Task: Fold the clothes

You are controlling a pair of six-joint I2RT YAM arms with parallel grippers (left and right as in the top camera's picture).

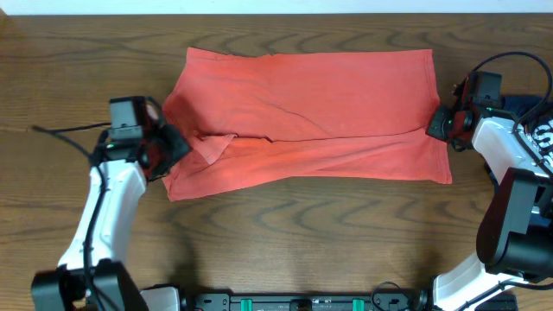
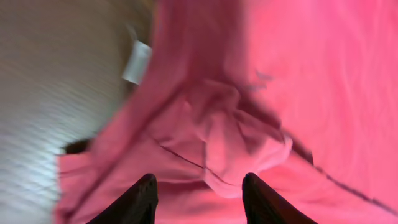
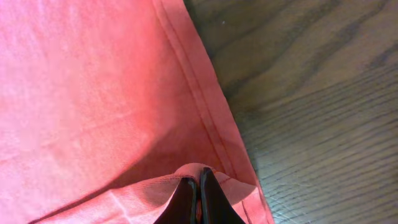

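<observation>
Your right fingers (image 3: 186, 205) are clamping the T-shirt's (image 1: 311, 104) right edge; left fingers (image 2: 134, 202) are hovering apart over its bunched end.

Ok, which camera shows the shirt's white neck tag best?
The left wrist view: the white neck tag sticks out at the edge of the T-shirt, though blurred. The overhead and right wrist views show the shirt but no tag.

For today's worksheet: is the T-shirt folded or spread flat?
Partly folded: the T-shirt lies doubled lengthwise, one layer's edge crossing its middle.
</observation>
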